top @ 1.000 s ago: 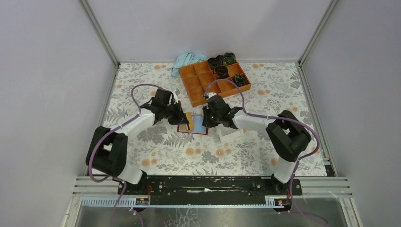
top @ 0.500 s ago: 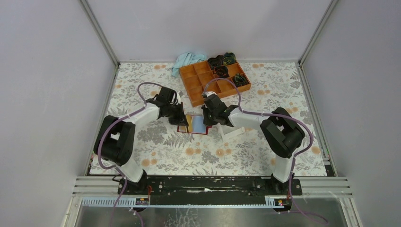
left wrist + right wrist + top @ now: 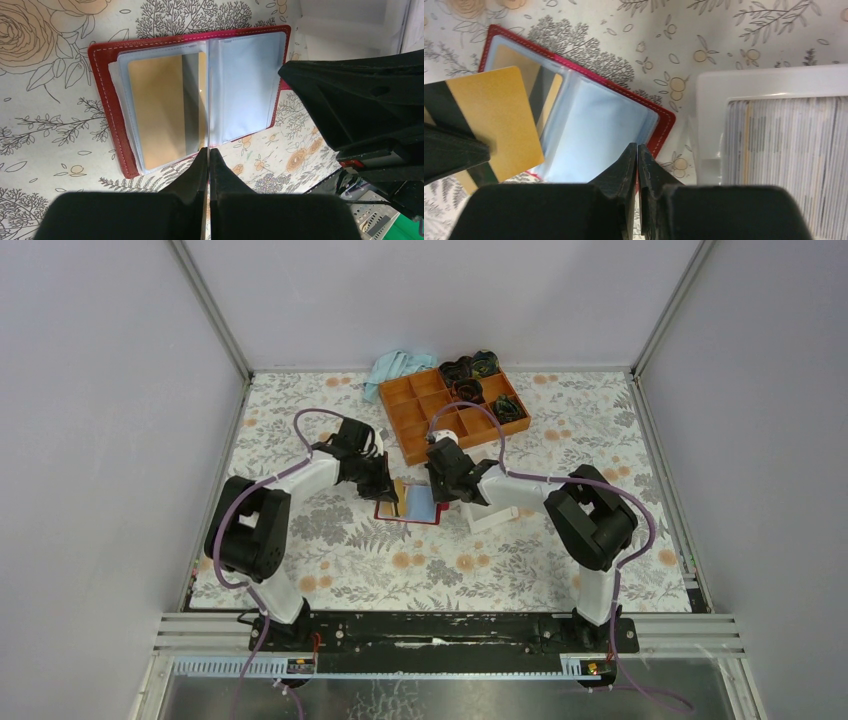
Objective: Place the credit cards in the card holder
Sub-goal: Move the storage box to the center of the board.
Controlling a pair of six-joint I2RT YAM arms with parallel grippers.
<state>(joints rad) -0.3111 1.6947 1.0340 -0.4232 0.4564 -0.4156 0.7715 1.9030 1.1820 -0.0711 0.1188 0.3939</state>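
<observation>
One gold card (image 3: pixel 160 110) looks already sleeved in the open card holder (image 3: pixel 408 503) on the counter (image 3: pixel 560 440). The left hand (image 3: pixel 208 149) pinches a second card (image 3: pixel 499 120) over it (right hand (image 3: pixel 637 147) nearly closed, empty). Plenty more cards (image 3: pixel 784 160) wait in the white box (image 3: pixel 711 100) just right.

The left pincer (image 3: pixel 480 151) covers part of the gold card (image 3: pixel 499 112); the white box (image 3: pixel 774 85) runs off-frame.

The card holder (image 3: pixel 599 130) lies left of the box (image 3: pixel 724 80).
</observation>
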